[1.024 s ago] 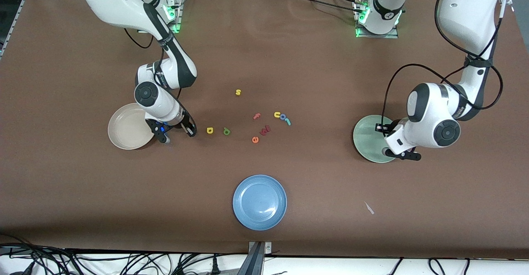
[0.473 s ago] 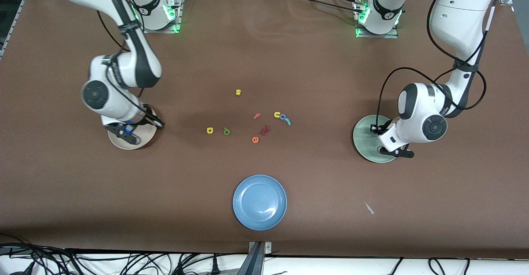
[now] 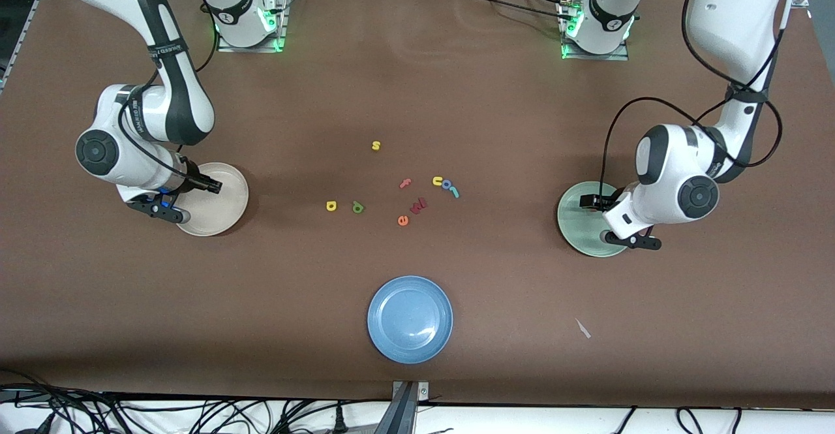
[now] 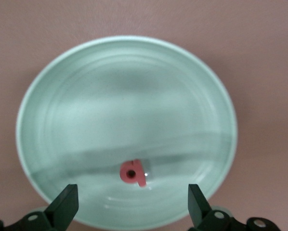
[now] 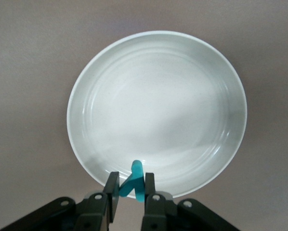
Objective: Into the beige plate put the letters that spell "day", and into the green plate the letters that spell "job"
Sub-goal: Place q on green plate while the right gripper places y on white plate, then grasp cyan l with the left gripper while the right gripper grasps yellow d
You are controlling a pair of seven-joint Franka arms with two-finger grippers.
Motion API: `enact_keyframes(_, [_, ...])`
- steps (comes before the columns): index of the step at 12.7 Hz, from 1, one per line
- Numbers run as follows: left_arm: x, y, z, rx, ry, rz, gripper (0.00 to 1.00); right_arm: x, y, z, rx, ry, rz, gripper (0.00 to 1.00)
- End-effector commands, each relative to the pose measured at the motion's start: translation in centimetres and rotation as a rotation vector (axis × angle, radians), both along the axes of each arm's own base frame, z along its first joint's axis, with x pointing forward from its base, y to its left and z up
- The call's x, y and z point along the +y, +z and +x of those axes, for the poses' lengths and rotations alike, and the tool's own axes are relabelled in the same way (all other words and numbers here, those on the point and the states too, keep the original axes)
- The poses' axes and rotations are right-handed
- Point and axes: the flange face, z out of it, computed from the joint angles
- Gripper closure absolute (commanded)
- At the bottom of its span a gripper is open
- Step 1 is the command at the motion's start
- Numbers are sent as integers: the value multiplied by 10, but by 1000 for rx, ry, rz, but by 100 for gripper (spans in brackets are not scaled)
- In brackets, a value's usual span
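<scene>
Three plates on the table: the beige plate [image 3: 218,202] at the right arm's end, the green plate [image 3: 577,218] at the left arm's end, and a blue plate [image 3: 410,318] nearest the front camera. Seven loose letters sit in the middle, I count them: a yellow s [image 3: 376,145], a pink f [image 3: 406,183], a yellow u [image 3: 438,181], a blue o [image 3: 447,185] touching a teal j [image 3: 455,192], a dark red letter [image 3: 419,205] I can't quite read, an orange e [image 3: 403,220]. Add a yellow a [image 3: 331,206] and a green d [image 3: 357,207] side by side, so nine on the cloth.

Left gripper [image 4: 132,204] hangs over the green plate, jaws spread wide and empty. Its wrist view gives what the front camera misses: one pinkish-red b [image 4: 133,172] lying in the green plate.

Right gripper [image 5: 132,190] hovers over the beige plate's rim, fingers pinched tight on the teal 4 [image 5: 133,180]. Only the right wrist view shows that number; from the front the arm hides it. The beige plate holds no letter in that view.
</scene>
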Motion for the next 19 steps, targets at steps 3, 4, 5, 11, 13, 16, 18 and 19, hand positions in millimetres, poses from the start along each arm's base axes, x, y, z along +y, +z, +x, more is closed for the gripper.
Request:
enact_keyframes(3, [-64,47,-8,-1,163,22,0,7,14,0,-3,42,24,0])
enact_keyframes(4, [-89,51,-11,1,223,27,0,10,20,3,-7,47,29,0])
enact_keyframes(5, [-111,52,-16,9,268,31,0,21,22,3,-9,63,36,0])
enact_keyframes(11, [-245,47,-21,28,502,48,0,135,14,-1,-119,250,96,0])
enact_keyframes(13, [-269,30,-20,41,552,58,12,169,-2,-4,-167,306,109,0])
enact_keyframes(16, [-303,8,-26,1,625,18,39,219,-31,-11,-273,369,120,0])
enact_keyframes(18, [-323,-9,-36,-7,663,7,44,232,-44,-15,-283,386,121,0])
enact_keyframes(19, [-328,-16,-39,-7,659,6,47,233,-49,-15,-278,401,116,0])
